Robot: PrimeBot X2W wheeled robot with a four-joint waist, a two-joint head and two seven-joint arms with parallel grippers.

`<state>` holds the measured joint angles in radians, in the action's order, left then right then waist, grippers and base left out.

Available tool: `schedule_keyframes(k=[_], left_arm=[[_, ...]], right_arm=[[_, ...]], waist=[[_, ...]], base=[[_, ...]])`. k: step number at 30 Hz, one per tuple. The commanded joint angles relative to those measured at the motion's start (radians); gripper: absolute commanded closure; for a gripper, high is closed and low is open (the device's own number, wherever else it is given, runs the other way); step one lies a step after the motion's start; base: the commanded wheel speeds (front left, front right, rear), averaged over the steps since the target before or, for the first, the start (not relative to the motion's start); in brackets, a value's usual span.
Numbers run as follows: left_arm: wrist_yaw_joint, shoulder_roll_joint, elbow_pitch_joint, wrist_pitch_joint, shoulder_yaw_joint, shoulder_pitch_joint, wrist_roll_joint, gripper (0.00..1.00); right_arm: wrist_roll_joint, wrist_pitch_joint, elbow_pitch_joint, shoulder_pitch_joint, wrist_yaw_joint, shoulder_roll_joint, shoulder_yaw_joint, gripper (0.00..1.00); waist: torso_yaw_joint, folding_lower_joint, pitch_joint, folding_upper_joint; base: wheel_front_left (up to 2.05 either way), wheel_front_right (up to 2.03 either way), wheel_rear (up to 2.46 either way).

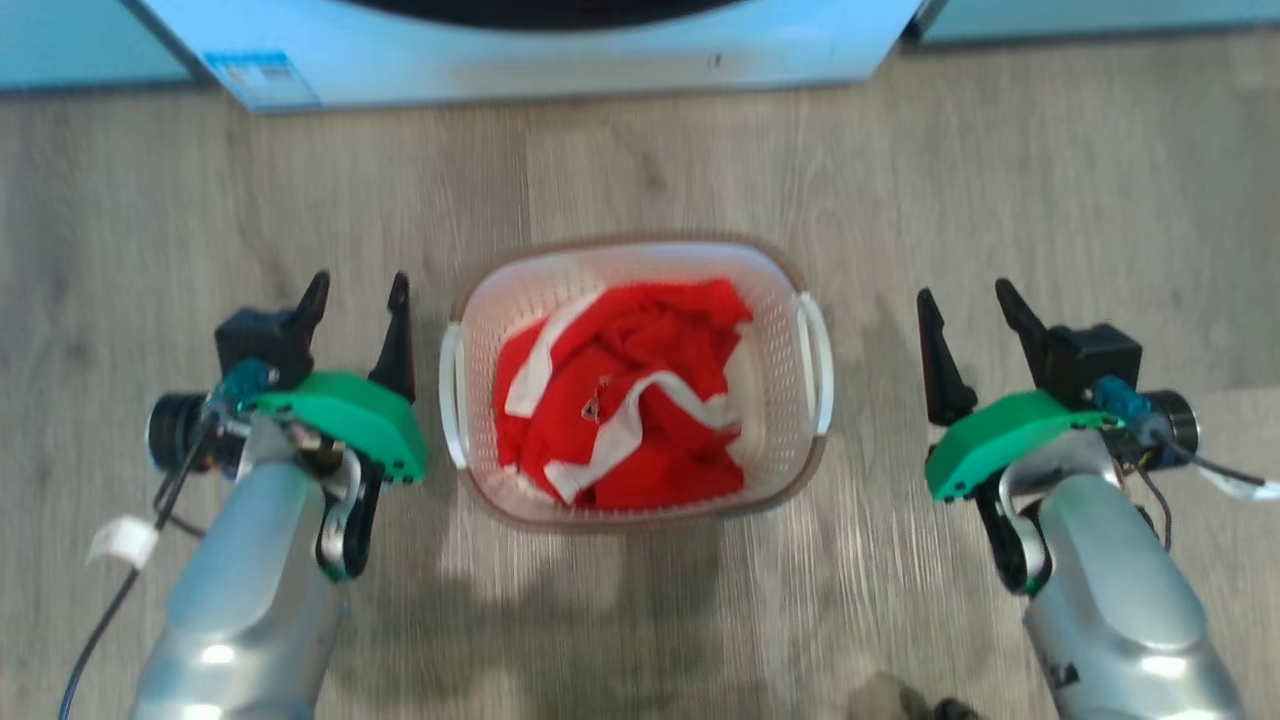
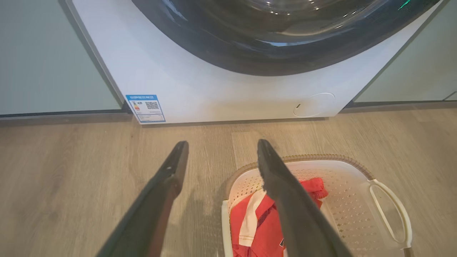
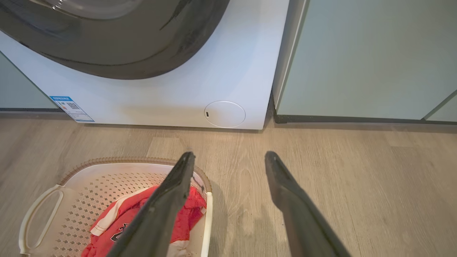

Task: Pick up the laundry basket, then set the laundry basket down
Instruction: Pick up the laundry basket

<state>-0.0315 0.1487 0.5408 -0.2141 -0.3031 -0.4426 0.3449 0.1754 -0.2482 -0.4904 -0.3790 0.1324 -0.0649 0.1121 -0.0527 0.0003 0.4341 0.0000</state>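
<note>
The laundry basket (image 1: 760,290) stands on the wooden floor in the middle of the head view: white perforated walls, a brown rim band and a white handle on each side. A red and white garment (image 1: 625,390) lies inside it. My left gripper (image 1: 357,285) is open just left of the basket's left handle (image 1: 452,395), apart from it. My right gripper (image 1: 965,292) is open some way off its right handle (image 1: 818,360). The left wrist view has the basket (image 2: 342,178) under my right-hand finger (image 2: 285,185). In the right wrist view the basket (image 3: 107,175) sits at the lower left.
A white front-loading washing machine (image 1: 540,50) with a dark round door (image 2: 278,32) stands straight ahead beyond the basket. Pale cabinet fronts (image 3: 367,57) flank it on both sides. Open wooden floor (image 1: 1100,200) stretches between the basket and the machine and out to both sides.
</note>
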Motion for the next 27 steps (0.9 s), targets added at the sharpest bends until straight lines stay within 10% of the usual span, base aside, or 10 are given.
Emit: schedule_keyframes(k=[1,27], left_arm=[[0.016,0.013,0.019,-0.016,0.027,-0.05,0.005,0.0],[0.16,-0.043,0.463,-0.048,-0.021,-0.335,0.024,0.0]], right_arm=[[-0.004,-0.014,0.01,-0.025,-0.002,0.012,0.024,0.0],[0.059,-0.014,-0.111,-0.198,-0.002,0.015,0.134,0.0]], waist=[[0.007,-0.0003,0.083,0.0],[0.006,-0.0003,0.389,0.0]], base=[[0.0,0.0,0.0],[0.0,0.0,0.0]])
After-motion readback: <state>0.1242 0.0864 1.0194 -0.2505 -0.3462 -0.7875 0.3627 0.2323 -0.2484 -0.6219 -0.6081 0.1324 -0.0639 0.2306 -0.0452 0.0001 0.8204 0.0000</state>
